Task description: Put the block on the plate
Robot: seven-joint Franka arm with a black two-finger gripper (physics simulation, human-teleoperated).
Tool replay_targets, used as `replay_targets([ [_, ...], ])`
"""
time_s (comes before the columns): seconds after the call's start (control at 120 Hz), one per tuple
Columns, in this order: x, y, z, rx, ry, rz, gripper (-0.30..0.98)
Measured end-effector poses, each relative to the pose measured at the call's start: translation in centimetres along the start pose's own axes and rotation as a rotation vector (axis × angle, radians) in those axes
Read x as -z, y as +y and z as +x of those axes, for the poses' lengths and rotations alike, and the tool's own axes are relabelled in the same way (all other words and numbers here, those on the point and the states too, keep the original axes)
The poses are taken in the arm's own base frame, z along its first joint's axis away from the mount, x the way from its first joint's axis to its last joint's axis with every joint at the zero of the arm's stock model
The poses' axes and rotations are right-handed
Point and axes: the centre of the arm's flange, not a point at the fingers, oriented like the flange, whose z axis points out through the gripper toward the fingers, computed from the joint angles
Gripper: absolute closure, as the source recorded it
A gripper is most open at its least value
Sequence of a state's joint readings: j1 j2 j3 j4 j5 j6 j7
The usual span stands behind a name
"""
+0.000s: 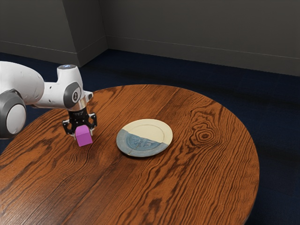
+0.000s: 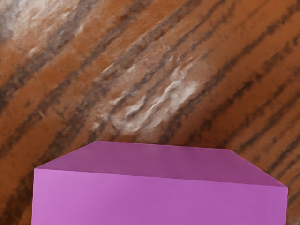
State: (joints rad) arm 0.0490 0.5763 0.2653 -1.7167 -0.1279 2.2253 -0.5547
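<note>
I judge the first part of the task is done: my gripper has the purple block, with its 2 fingers parted by the block's width and closed against 2 sides of it. If the block is fully lifted from the table, I cannot tell. The placing is left: the plate lies flat, apart from the block, toward the exterior view's right, and it carries nothing. Between them I see only bare wood, so the way looks open. The near danger, I think, is the raised plate rim; I should carry the block above it, then lower to the middle. The table edge is well beyond the plate.
</note>
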Motion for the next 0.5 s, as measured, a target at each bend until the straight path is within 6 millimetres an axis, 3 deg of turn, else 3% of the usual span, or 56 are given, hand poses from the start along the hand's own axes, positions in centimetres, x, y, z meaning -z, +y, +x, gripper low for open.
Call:
replay_targets([
  [0.317,1.0,0.2,-0.7,0.019,-0.007,-0.015,0.26],
  [0.5,4.4,2.0,-3.5,-0.016,0.004,-0.059,0.28],
])
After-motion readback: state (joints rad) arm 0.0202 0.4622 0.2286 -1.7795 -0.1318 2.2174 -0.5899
